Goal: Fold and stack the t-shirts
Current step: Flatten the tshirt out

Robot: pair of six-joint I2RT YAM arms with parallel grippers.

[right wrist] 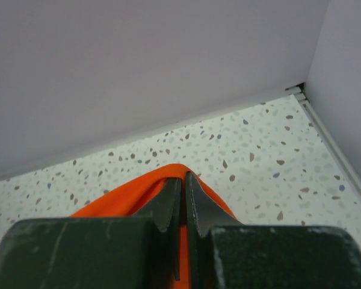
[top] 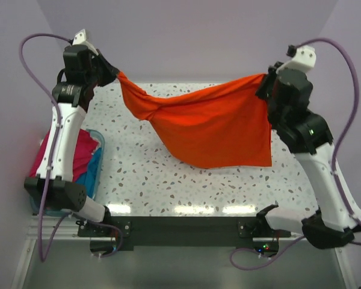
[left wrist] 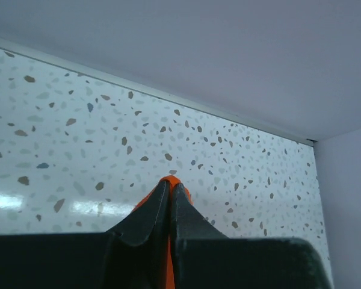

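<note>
An orange t-shirt (top: 204,123) hangs stretched in the air between both arms, sagging toward the speckled table (top: 168,180). My left gripper (top: 115,73) is shut on its left corner, high at the back left; a sliver of orange cloth (left wrist: 171,180) shows between the black fingers (left wrist: 149,214). My right gripper (top: 266,81) is shut on the right corner, with orange cloth (right wrist: 132,192) bulging round its fingers (right wrist: 200,208). Magenta-pink (top: 81,150) and teal-blue t-shirts (top: 94,171) lie bundled in the tub at the left.
A pale blue plastic tub (top: 98,139) stands at the table's left edge beside the left arm. Lavender walls close the back and sides. A black mounting bar (top: 180,226) runs along the near edge.
</note>
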